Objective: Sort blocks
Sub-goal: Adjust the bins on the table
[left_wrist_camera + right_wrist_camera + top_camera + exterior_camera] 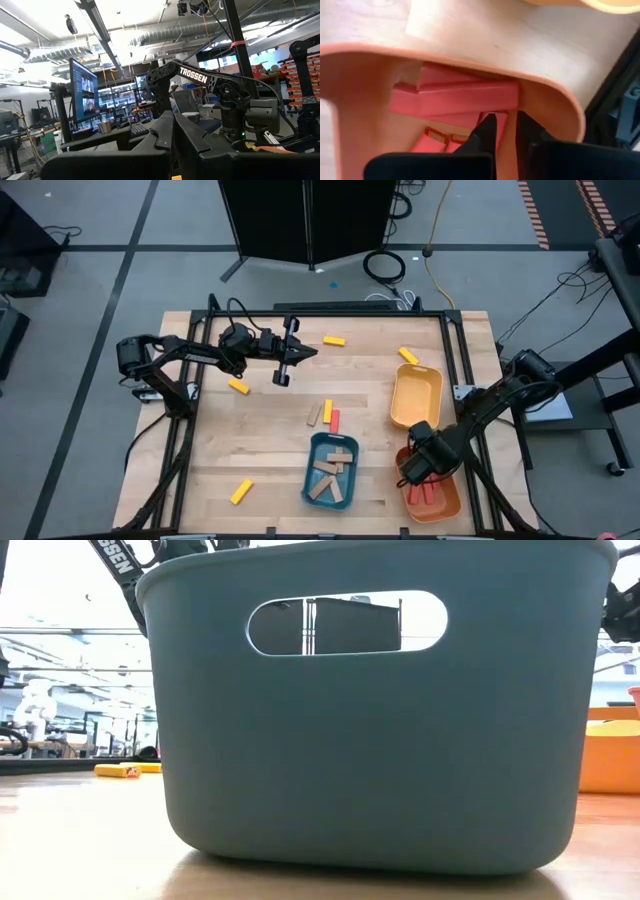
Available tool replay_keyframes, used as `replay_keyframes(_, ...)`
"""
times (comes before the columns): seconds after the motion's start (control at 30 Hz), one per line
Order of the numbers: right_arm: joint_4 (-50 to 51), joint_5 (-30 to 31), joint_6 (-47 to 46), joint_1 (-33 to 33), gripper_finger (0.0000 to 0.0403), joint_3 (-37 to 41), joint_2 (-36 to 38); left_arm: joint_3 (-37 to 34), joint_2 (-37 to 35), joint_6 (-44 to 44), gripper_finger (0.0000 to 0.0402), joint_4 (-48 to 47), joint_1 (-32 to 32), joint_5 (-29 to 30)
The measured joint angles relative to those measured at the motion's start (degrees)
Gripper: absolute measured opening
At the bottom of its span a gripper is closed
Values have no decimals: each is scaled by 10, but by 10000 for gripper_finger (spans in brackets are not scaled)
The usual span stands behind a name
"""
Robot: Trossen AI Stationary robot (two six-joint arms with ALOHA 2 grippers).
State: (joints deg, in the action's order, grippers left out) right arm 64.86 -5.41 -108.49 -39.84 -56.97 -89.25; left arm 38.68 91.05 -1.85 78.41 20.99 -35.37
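Observation:
Red blocks (pixel 455 97) lie in the orange tray (pixel 445 505) at the near right. My right gripper (pixel 506 122) hangs over them inside the tray, pointing down, shut, with nothing between its fingers. Tan blocks (pixel 332 472) lie in the blue tray (pixel 312 448). The yellow tray (pixel 415 395) stands beyond the orange one. Loose on the table are yellow blocks (pixel 334 340), (pixel 408 356), (pixel 238 387), (pixel 241 491). A tan, a yellow and a red block (pixel 335 420) lie together at mid-table. My left gripper (pixel 312 353) is shut and raised over the far left part of the table.
In the low view the blue tray's wall (pixel 380 740) fills most of the picture, with a yellow block (pixel 118 770) to its left. A black frame (pixel 460 350) runs along the table's far and side edges. Bare wood shows at the near left.

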Motion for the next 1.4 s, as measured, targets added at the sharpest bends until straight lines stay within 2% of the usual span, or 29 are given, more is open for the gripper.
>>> replay_keyframes(0.47, 17, -40, -65, -20, 0, 40, 0, 0, 0, 0, 12, -1, 0, 0)
replay_keyframes(0.67, 1, -22, 1, -23, 0, 36, 0, 0, 0, 0, 12, -1, 0, 0)
replay_keyframes(0.87, 126, -10, 51, -18, 0, -58, 0, 0, 0, 0, 12, -2, 0, 0)
replay_keyframes(0.97, 181, 37, 73, -18, 0, -122, 0, 6, 0, 18, 12, -23, 0, 0)
replay_keyframes(1.07, 191, 133, 108, -16, 0, -160, 0, 34, 0, 57, 12, -78, 0, -9)
replay_keyframes(1.17, 186, 213, 156, -9, 0, -151, 13, 74, 1, 59, 12, -190, -9, -56)
replay_keyframes(1.27, 140, 271, 215, 6, 0, -106, 64, 116, 0, 46, 12, -339, -32, -84)
replay_keyframes(1.4, 65, 299, 257, 33, 0, -22, 161, 150, -5, 7, 13, -524, -70, -85)
